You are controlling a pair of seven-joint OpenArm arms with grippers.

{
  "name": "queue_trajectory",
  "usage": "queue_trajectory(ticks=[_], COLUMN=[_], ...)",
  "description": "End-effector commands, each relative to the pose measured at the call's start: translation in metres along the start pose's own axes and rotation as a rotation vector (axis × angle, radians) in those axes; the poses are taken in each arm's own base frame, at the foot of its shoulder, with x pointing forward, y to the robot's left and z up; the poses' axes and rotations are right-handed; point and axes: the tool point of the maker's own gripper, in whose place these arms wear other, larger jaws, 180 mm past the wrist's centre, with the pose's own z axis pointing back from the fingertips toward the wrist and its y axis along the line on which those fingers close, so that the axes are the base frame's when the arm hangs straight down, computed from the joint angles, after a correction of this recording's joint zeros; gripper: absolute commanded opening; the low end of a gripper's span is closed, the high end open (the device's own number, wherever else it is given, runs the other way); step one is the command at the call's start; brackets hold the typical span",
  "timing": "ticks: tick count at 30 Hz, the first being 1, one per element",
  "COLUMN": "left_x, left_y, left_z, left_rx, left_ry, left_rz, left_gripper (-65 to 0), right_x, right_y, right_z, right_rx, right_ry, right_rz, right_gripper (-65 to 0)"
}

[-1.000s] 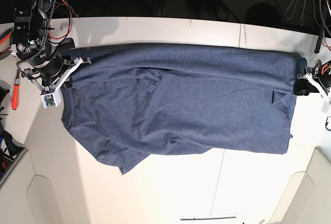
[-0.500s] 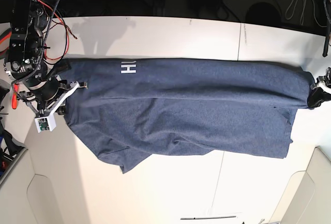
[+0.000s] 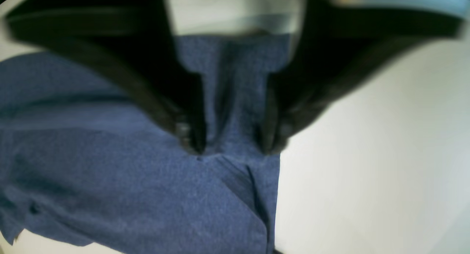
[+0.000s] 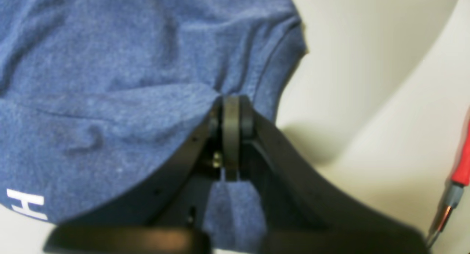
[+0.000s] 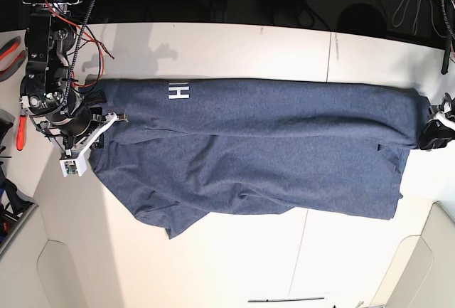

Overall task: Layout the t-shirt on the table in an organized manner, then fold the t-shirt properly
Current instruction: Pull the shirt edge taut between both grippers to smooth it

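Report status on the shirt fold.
Left gripper open, fabric between fingers. Right gripper shut on t-shirt. Shirt stretched across table, folded over lengthwise. Nothing in the way.

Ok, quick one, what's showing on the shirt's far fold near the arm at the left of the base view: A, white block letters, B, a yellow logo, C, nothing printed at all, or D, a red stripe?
A: white block letters show on the far fold of the t-shirt, and the right wrist view catches a white H at its lower left too.
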Motion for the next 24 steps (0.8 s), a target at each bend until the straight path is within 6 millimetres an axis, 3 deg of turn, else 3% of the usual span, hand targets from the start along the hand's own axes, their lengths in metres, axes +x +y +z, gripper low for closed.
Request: queue_trajectory(ticks=[1, 8, 9, 10, 12, 13, 16, 24], left_x=[0.024, 0.030, 0.032, 0.032, 0.030, 0.027, 0.009, -0.039], left_y=[0.004, 0.002, 0.000, -0.002, -0.009, -0.011, -0.016, -0.042], left_z=[0.005, 0.006, 0.006, 0.006, 0.005, 0.003, -0.003, -0.024], left_rx=[0.000, -0.011, -0.024, -0.035, -0.065, -0.071, -0.059, -0.089], left_ry=[-0.059, -0.088, -0.099, -0.103, -0.102, -0.100, -0.054, 0.104], left_rz=[-0.024, -0.003, 0.011, 0.028, 0.071, 0.080, 0.068, -0.007], left_gripper=[-32.2, -32.6, -35.5, -42.6, -63.4, -65.0, -65.0, -65.0], right_x=[0.018, 0.020, 0.022, 0.024, 0.032, 0.035, 0.035, -0.008], right_y=[-0.005, -0.005, -0.003, 0.002, 0.017, 0.023, 0.031, 0.029], right_z=[0.004, 0.005, 0.007, 0.010, 0.016, 0.019, 0.023, 0.013], right_rx=[-0.010, -0.010, -0.002, 0.022, 0.096, 0.130, 0.168, 0.101], right_ry=[-0.056, -0.060, -0.061, -0.067, -0.097, -0.111, -0.126, -0.017], right_rz=[0.007, 0.010, 0.011, 0.012, -0.003, -0.011, -0.017, -0.010], right_gripper=[-65.0, -62.8, -65.0, -65.0, -65.0, -65.0, -65.0, -65.0])
